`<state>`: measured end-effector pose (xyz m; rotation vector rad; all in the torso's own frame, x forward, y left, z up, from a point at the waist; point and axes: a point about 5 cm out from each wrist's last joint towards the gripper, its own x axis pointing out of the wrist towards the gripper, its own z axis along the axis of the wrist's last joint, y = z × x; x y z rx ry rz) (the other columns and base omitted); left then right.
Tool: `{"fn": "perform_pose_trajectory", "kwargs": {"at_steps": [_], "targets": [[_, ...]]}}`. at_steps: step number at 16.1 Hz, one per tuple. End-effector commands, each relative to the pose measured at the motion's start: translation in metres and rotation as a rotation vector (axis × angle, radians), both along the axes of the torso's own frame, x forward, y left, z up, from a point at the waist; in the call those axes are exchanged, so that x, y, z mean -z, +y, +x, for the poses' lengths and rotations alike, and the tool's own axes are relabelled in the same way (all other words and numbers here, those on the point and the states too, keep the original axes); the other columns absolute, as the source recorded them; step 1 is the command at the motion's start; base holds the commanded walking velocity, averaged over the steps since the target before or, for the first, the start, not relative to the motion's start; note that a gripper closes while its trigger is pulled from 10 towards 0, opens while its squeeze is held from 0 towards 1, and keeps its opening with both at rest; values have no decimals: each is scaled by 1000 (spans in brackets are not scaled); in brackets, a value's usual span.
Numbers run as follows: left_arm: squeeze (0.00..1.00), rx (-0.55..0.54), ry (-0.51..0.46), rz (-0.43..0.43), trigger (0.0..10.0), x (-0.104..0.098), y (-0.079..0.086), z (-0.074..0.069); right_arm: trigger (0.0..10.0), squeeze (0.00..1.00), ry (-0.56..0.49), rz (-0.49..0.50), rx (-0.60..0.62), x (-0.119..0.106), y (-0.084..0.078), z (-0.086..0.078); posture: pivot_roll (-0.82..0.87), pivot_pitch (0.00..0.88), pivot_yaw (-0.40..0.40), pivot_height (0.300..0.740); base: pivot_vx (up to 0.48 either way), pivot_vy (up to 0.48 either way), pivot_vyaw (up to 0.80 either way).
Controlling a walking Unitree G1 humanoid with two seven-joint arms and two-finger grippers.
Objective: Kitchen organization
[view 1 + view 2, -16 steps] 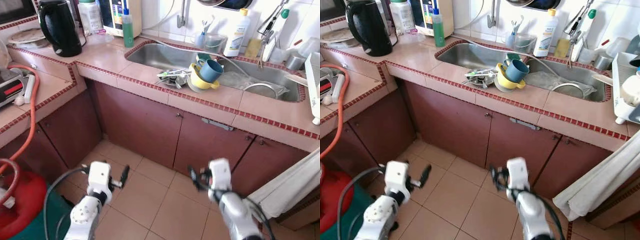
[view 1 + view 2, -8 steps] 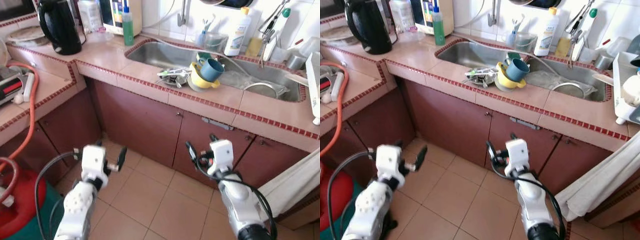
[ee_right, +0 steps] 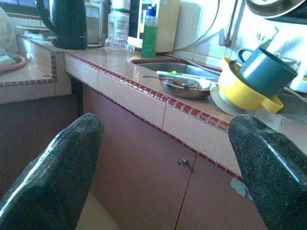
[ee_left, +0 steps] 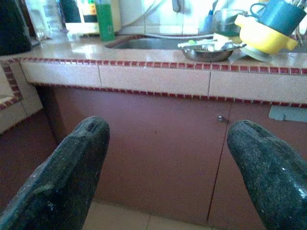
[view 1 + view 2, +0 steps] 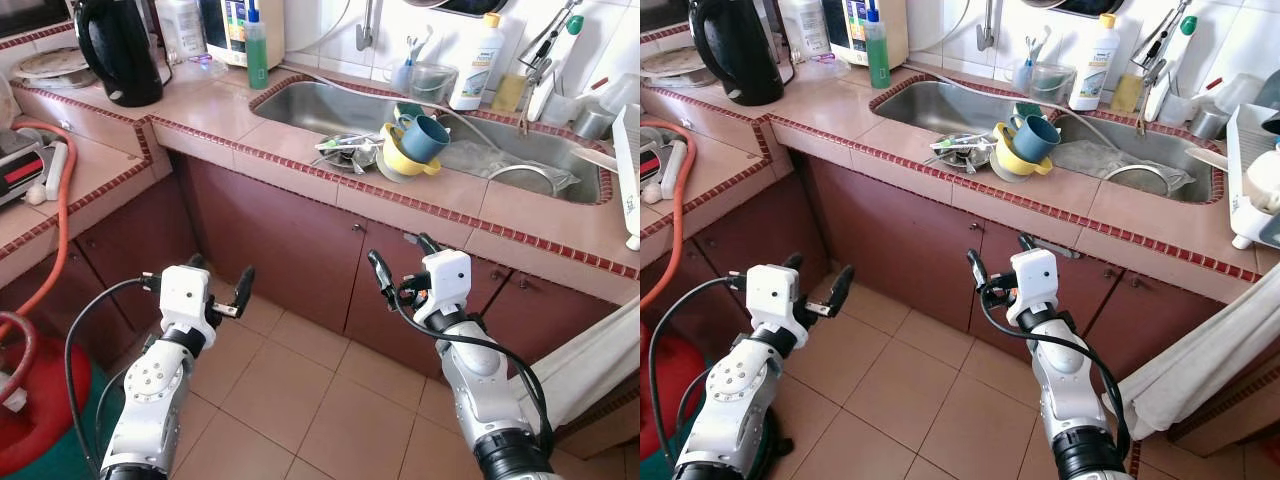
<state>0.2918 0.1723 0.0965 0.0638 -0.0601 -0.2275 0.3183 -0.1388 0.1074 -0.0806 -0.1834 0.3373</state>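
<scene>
Both grippers raised before the brown cabinet doors, below the sink counter.

The left gripper hangs low over the tiled floor, fingers spread and holding nothing; the right gripper sits near the cabinet front, fingers likewise spread and bare; on the sink's front edge a blue mug lies tilted in a yellow bowl, just beside a steel bowl of utensils; a black kettle stands well apart on the counter's left.
</scene>
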Motion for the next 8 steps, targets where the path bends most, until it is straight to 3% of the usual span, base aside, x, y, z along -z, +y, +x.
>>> {"fn": "perform_pose_trajectory", "kwargs": {"at_steps": [1, 7, 8], "targets": [[0, 15, -12, -1, 10000, -5, -4, 0, 10000, 0, 0, -2, -9, -2, 0, -1, -68, 0, -17, 740, 0, 0, -719], [0, 16, 8, -22, 10000, -4, -6, -1, 10000, 0, 16, -12, -11, -2, 0, -1, -59, 0, -22, 740, 0, 0, -727], [0, 15, 10, -23, 10000, -4, -5, -1, 10000, 0, 18, -13, -13, -2, 1, -1, -58, 0, -22, 740, 0, 292, -725]]}}
